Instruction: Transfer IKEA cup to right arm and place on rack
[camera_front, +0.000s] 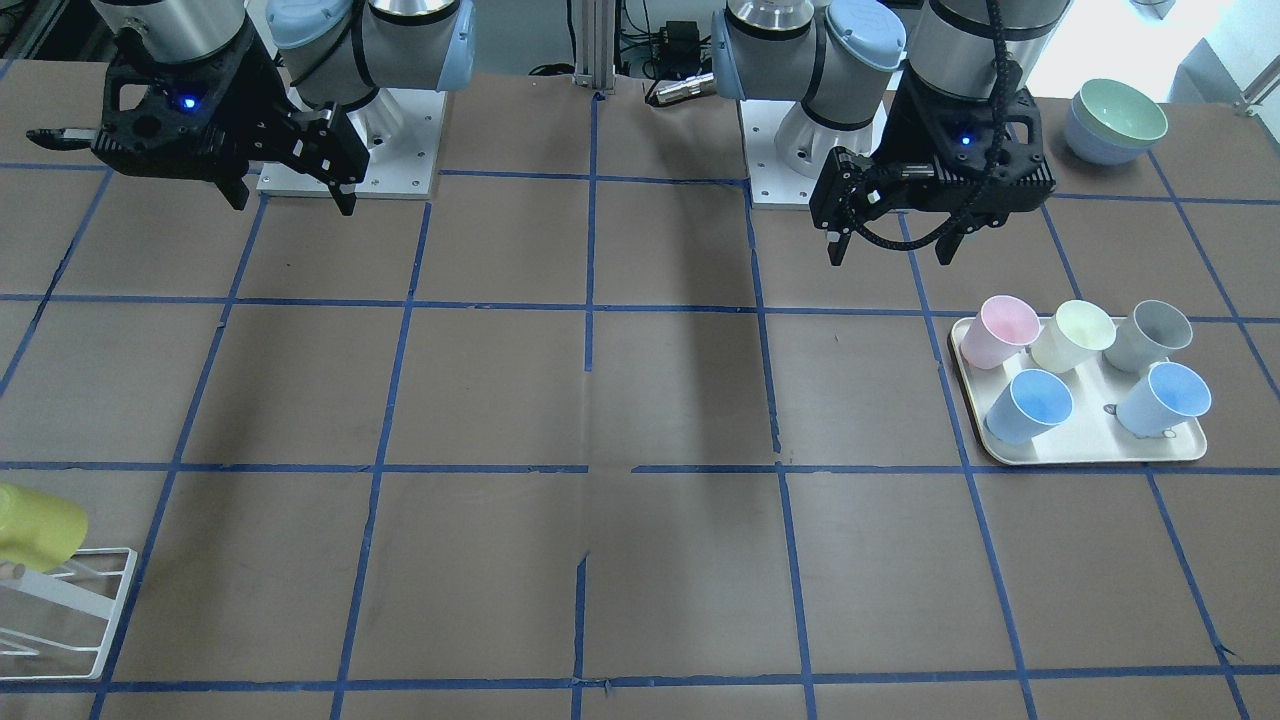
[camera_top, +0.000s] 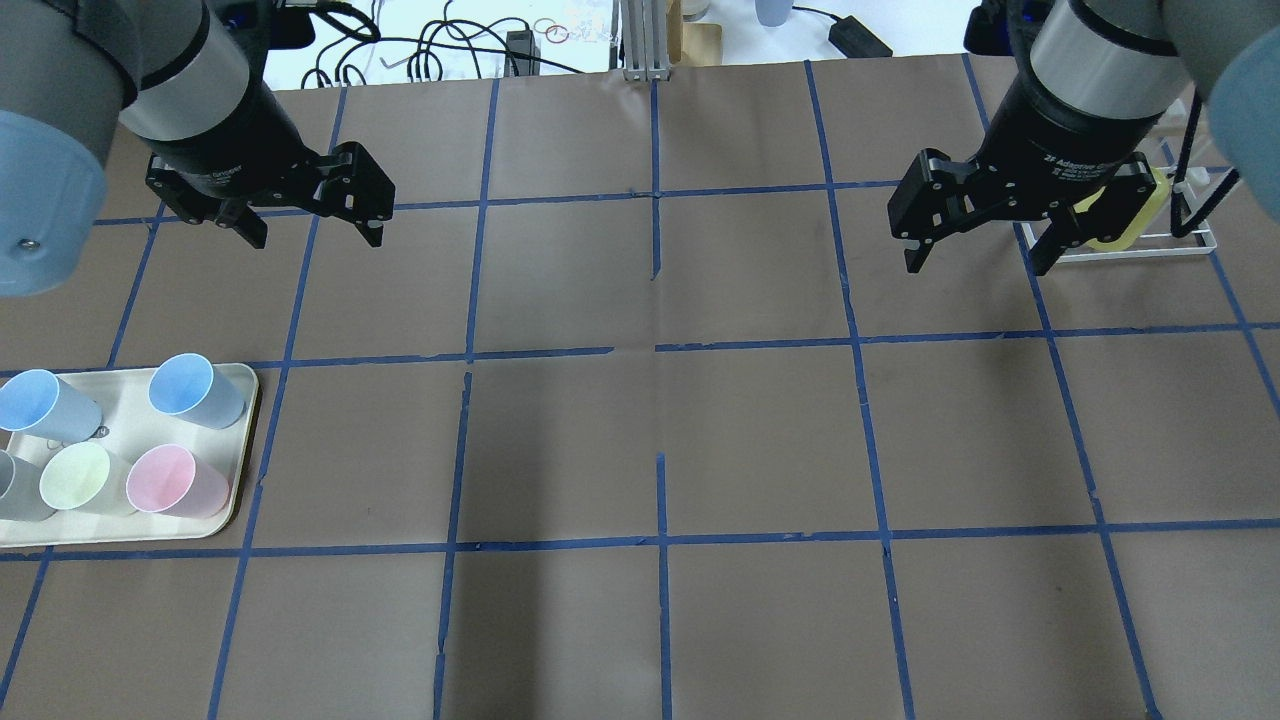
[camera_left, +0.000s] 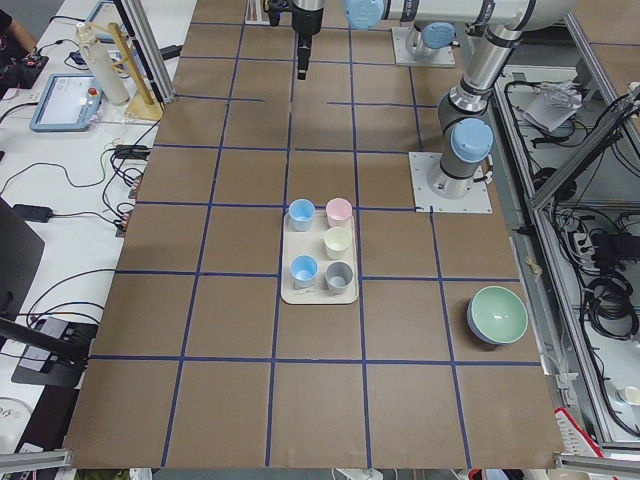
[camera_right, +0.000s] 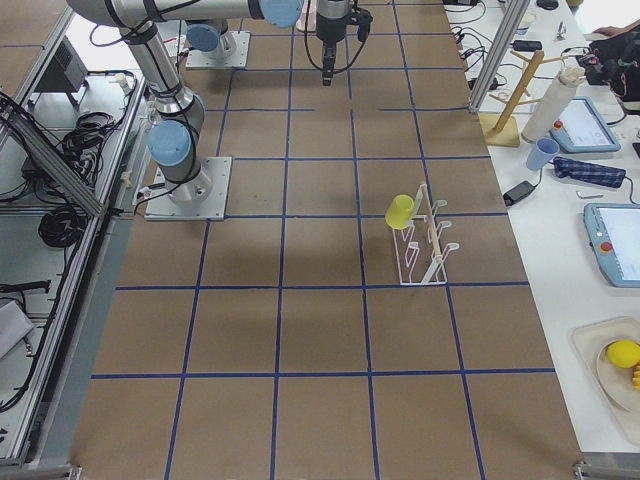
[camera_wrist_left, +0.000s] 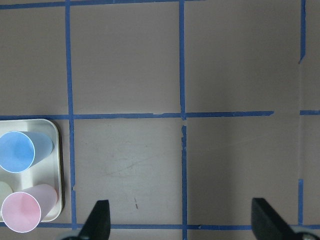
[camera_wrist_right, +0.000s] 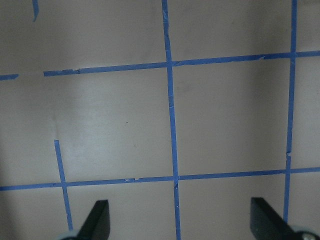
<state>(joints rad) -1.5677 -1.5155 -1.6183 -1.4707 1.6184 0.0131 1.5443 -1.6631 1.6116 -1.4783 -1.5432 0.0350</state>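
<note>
Spotted IKEA cup (camera_right: 400, 211) on rack (camera_right: 425, 240), well ahead and right of right gripper (camera_top: 975, 262), no contact. Looked bright yellow, tapered, tilted (half hidden overhead). Logged right gripper, left gripper (camera_top: 316, 238) spread wide, empty.

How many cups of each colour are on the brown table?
Blue cups: 2
Pink cup: 1
Pale yellow cup: 1
Grey cup: 1
Bright yellow cup: 1
Total: 6
</note>
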